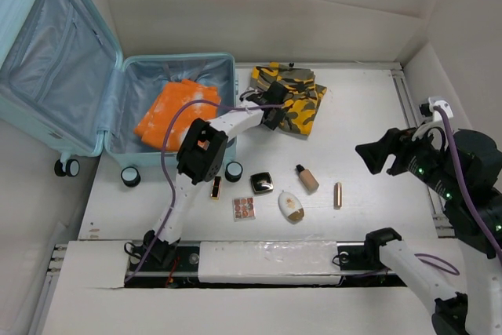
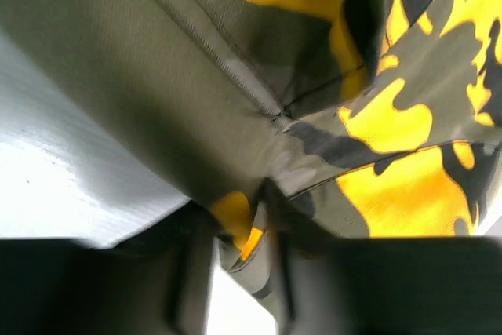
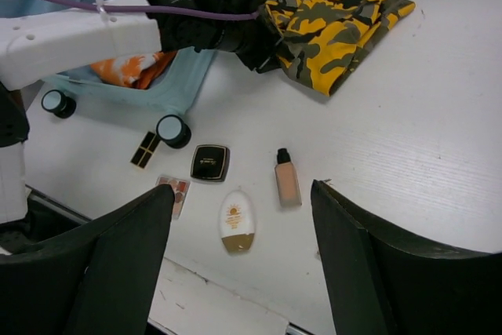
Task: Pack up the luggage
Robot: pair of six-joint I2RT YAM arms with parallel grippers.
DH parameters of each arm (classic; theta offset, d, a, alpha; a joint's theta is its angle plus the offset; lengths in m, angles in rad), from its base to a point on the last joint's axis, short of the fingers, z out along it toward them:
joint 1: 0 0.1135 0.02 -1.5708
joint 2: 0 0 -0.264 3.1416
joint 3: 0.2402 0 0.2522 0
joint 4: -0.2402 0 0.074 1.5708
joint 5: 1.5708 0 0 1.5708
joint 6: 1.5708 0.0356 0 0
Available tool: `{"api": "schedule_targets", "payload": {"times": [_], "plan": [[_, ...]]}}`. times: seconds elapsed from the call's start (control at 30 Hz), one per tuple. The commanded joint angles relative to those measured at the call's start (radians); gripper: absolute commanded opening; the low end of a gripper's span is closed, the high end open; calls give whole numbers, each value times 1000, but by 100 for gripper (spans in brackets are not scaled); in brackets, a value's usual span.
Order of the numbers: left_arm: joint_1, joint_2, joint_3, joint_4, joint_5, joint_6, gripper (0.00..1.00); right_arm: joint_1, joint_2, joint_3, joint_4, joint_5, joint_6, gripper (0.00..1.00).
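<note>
The light-blue luggage (image 1: 47,127) lies open at the far left, with an orange garment (image 1: 174,111) in its near half. A folded yellow-and-green camouflage garment (image 1: 294,93) lies on the table just right of it. My left gripper (image 1: 271,115) is at that garment's left edge; in the left wrist view its fingers (image 2: 276,225) are closed on a fold of the camouflage cloth (image 2: 376,115). My right gripper (image 1: 375,156) hangs open and empty above the table's right side; its wrist view shows its fingers (image 3: 353,249) wide apart over the cosmetics.
Small cosmetics lie in front of the luggage: a black lipstick box (image 1: 216,187), a black compact (image 1: 261,183), an eyeshadow palette (image 1: 244,208), a white sunscreen tube (image 1: 291,205), a foundation bottle (image 1: 307,178) and a gold lipstick (image 1: 338,194). Luggage wheels (image 1: 234,171) stand near them.
</note>
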Motion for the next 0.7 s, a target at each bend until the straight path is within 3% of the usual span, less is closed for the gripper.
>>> {"api": "schedule_targets", "payload": {"times": [0.0,0.17,0.4,0.67], "plan": [[4,42,-8,-71,-42,41,17,24,-14,47,12,11,-19,77],[4,51,70,-21,-31,199,0,44,-14,57,31,-44,-19,77],[4,13,260,36,9,385,0,44,-3,30,71,-76,-9,77],[96,-114,350,33,234,642,0,44,26,30,105,-67,-9,77]]}}
